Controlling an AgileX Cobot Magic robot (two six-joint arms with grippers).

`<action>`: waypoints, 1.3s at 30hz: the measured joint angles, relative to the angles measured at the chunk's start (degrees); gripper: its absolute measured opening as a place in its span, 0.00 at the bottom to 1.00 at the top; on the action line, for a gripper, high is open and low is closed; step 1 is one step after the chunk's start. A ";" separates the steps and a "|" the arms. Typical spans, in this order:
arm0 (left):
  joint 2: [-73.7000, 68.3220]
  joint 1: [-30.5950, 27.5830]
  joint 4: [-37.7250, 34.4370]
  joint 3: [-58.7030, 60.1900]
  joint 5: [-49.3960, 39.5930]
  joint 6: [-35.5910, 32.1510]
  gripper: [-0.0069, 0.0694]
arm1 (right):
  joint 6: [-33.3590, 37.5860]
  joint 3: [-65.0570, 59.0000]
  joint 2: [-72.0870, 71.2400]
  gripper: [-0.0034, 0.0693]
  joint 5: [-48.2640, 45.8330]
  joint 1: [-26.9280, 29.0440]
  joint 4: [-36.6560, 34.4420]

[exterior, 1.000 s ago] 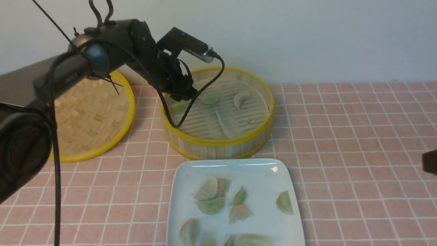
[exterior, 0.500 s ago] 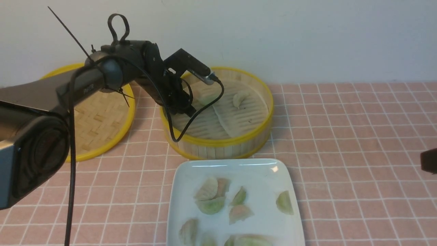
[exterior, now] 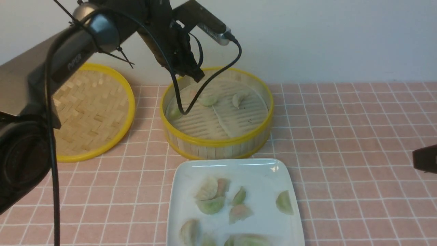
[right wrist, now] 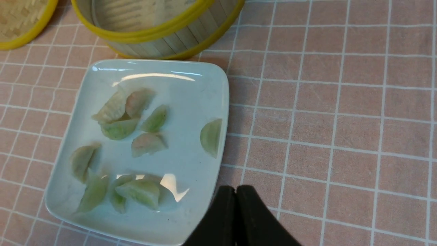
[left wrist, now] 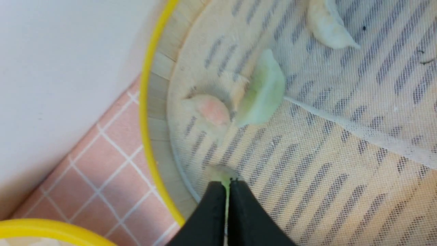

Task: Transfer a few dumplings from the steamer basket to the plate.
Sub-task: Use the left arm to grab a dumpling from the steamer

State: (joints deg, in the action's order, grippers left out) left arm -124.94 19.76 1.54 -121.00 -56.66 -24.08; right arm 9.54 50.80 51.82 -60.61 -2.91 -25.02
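Observation:
The steamer basket (exterior: 218,141) stands behind the plate (exterior: 269,174). In it lie a green dumpling (exterior: 208,100), a whitish one (exterior: 239,99) and a green one by the left wall (exterior: 174,112). My left gripper (exterior: 197,76) hangs above the basket's back left. In the left wrist view it (left wrist: 227,182) is shut and empty over a pale green dumpling (left wrist: 220,172) on the mesh liner (left wrist: 324,164). A pink dumpling (left wrist: 211,111) lies beyond. Several dumplings (right wrist: 119,128) lie on the plate (right wrist: 191,102). My right gripper (right wrist: 235,188) is shut and empty beside the plate's edge.
The flat woven lid (exterior: 88,112) lies left of the basket. A pink checked cloth (exterior: 341,136) covers the table. A white wall rises just behind the basket. My right gripper shows only as a dark tip at the front view's right edge (exterior: 425,159).
My left gripper dipped into the basket's left side, then rose well above its rim. The right arm has barely moved.

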 joint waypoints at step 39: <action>-13.60 0.37 8.05 -2.53 -3.72 18.22 0.34 | 2.26 -0.50 0.00 0.03 0.52 0.00 -1.63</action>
State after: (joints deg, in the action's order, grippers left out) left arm -138.54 20.12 9.59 -123.53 -60.38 -5.86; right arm 11.80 50.29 51.82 -60.10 -2.91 -26.66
